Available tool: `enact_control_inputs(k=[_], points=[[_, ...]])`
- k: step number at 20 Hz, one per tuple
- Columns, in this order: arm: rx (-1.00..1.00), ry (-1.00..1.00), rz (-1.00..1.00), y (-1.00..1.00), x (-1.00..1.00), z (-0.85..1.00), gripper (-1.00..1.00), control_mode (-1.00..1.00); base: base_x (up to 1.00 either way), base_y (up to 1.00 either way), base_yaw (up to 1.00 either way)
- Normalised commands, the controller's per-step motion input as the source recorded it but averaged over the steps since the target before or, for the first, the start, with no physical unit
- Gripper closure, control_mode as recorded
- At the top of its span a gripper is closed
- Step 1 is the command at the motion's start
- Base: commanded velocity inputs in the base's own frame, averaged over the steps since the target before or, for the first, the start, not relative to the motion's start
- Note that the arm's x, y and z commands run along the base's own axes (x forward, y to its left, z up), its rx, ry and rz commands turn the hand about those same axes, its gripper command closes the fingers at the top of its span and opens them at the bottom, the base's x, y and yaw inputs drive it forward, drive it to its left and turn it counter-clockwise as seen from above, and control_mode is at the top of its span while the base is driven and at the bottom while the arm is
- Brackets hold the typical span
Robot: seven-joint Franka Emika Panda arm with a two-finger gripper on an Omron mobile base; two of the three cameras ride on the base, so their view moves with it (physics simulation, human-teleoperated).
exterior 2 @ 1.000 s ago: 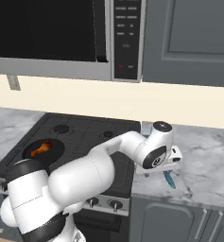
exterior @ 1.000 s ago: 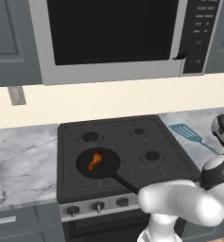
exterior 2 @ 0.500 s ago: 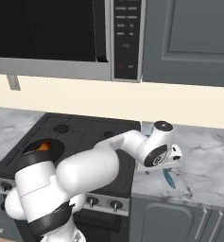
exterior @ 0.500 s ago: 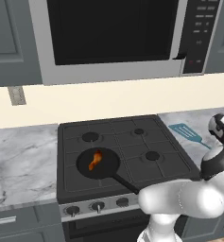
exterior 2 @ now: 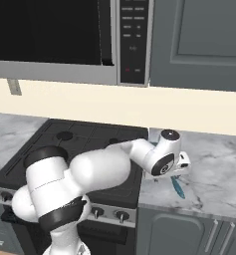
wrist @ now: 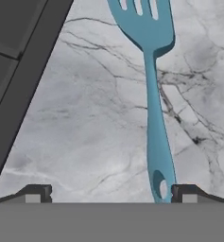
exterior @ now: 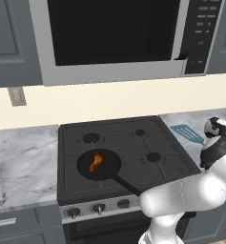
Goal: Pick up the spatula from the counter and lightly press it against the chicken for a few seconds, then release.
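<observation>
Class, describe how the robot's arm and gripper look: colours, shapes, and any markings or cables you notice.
The white robot arm is built of glossy, rounded, tube-like segments, with dark bands ringing its joints and a round dark cap near the wrist. The gripper ends in two small dark fingers, blocky with paler grey faces. Its surfaces look plain and smooth.
</observation>
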Motion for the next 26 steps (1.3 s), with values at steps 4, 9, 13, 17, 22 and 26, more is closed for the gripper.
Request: enact_control_inputs(k=[4, 9, 13, 17, 22, 26], points=[[0.03, 0.02, 0.0, -0.34, 0.26, -0.12, -1.0, -1.0, 0.0, 0.0, 0.0], [0.05, 0.05, 0.01, -0.38, 0.27, -0.14, -1.0, -1.0, 0.0, 0.0, 0.0], [0.06, 0.12, 0.01, -0.35, 0.24, -0.19, -1.0, -1.0, 0.0, 0.0, 0.0], [0.07, 0.11, 0.03, -0.31, 0.13, -0.2, -1.0, -1.0, 0.0, 0.0, 0.0], [0.07, 0.02, 0.06, -0.29, 0.04, -0.18, -1.0, -1.0, 0.0, 0.0, 0.0], [0.07, 0.0, 0.09, -0.32, 0.04, -0.17, -1.0, -1.0, 0.0, 0.0, 0.0]])
